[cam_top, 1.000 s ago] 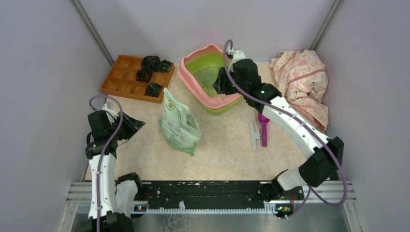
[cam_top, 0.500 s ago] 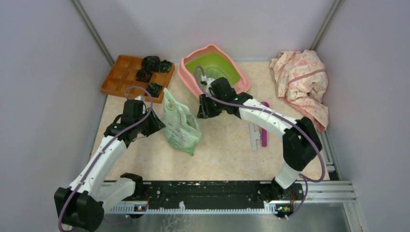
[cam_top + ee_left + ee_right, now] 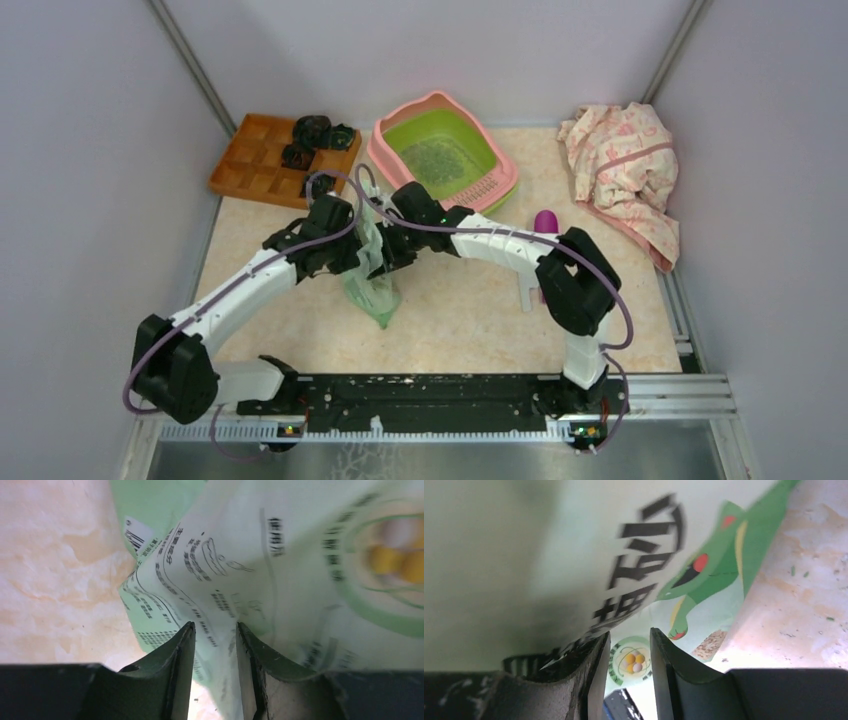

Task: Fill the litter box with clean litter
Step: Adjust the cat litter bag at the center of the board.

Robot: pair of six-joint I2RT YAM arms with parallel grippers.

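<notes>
The litter box [image 3: 446, 160] sits on the bench [image 3: 470, 320] just beyond both sets of jaws, at the far side, its grated end toward the right jaws. A patch of litter [image 3: 434, 157] covers the middle of its green floor. Nearer than the box, the pale green bag [image 3: 373, 275] stands squeezed upright between the two arms, with both sets of jaws at its upper part, the left jaws on its left side and the right jaws on its right. In the left wrist view the left jaws stand narrow, with a printed fold of the bag [image 3: 280, 560] showing between the two dark fingers [image 3: 175, 675]. In the right wrist view the right jaws are also narrow. The bag [image 3: 549, 555] drapes over one finger [image 3: 589, 675] and more of its print shows through the gap, so I cannot tell whether they hold it. To the right of the right jaws, the end of a purple scoop [image 3: 545, 220] shows past the right arm [image 3: 500, 245]. Further right and farther back lies a crumpled pink cloth [image 3: 625, 170]. Beyond the left jaws, to their left, a wooden tray [image 3: 255, 165] holds several black pieces [image 3: 312, 135] in its compartments nearest the box.
</notes>
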